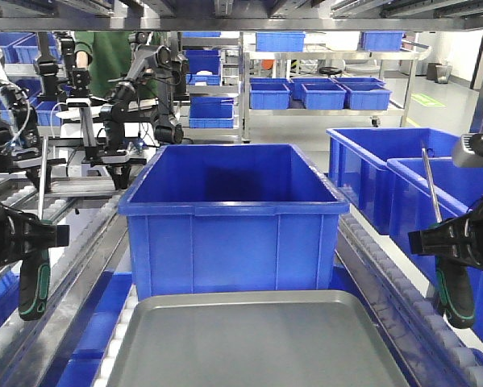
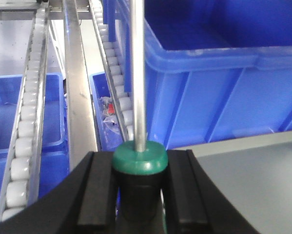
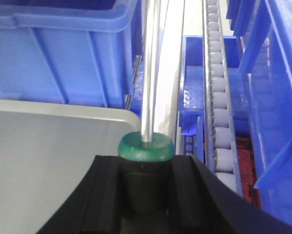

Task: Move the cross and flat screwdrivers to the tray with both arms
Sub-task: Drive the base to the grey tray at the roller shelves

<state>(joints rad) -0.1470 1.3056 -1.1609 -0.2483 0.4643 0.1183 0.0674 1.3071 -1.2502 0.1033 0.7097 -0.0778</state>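
Tray (grey metal) lies just before blue bin, roller tracks alongside.

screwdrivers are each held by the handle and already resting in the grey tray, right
No. Both are held by the handle, but the front view shows the left screwdriver and right screwdriver in the air beside the tray, not resting in it.

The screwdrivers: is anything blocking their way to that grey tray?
Nothing visible. The left screwdriver and right screwdriver are held at either side of the tray, which lies bare. The blue bin stands behind it, off the path.
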